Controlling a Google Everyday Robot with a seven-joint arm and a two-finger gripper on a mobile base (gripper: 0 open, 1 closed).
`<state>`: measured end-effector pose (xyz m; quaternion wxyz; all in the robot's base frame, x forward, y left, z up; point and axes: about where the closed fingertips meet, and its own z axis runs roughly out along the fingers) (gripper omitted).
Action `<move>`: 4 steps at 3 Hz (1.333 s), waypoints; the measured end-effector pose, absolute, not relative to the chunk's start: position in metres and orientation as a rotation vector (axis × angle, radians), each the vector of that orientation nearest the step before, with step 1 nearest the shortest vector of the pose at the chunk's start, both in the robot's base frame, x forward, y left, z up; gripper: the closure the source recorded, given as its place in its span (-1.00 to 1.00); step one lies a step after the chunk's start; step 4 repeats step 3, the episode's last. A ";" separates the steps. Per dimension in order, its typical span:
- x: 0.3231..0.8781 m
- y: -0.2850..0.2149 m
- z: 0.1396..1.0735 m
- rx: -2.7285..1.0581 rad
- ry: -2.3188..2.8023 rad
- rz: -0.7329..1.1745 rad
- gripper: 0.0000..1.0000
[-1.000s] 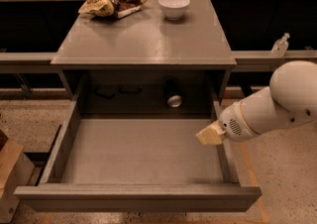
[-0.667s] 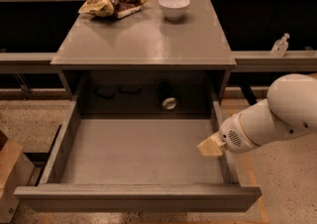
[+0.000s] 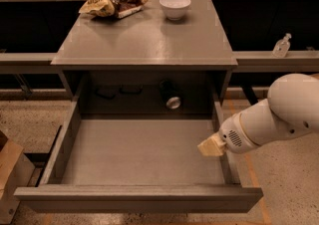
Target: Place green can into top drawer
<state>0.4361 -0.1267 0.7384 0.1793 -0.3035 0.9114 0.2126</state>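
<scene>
Grey all over, the top drawer is pulled far out from under the desk. It is wide and shallow, with low side walls and a plain flat front.

Way at the back, in the dark under the desk top, lies the green can. It is on its side, a little right of the middle, and its shiny silver end faces the front. It looks dark in the shade. I cannot tell if it sits on the drawer floor or just behind it.

The robot's big white arm comes in from the right. At its tip is the claw, a small tan bit that hangs at the drawer's right wall, about halfway along, just over the edge. It holds nothing that I can see and is well apart from the can. Whether the claw is spread or pressed together I cannot tell, because only its tip shows.

Up on the desk there are two things, both at the far edge: a white bowl near the right side, and a crinkly yellow-and-brown snack bag to the left of it. They sit near each other but do not touch.

Off to the right, a small clear bottle stands on a ledge.
</scene>
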 end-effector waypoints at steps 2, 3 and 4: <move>0.435 -0.124 0.739 -0.866 2.575 0.599 -1.00; 0.435 -0.124 0.739 -0.867 2.575 0.599 -1.00; 0.435 -0.124 0.739 -0.867 2.575 0.599 -1.00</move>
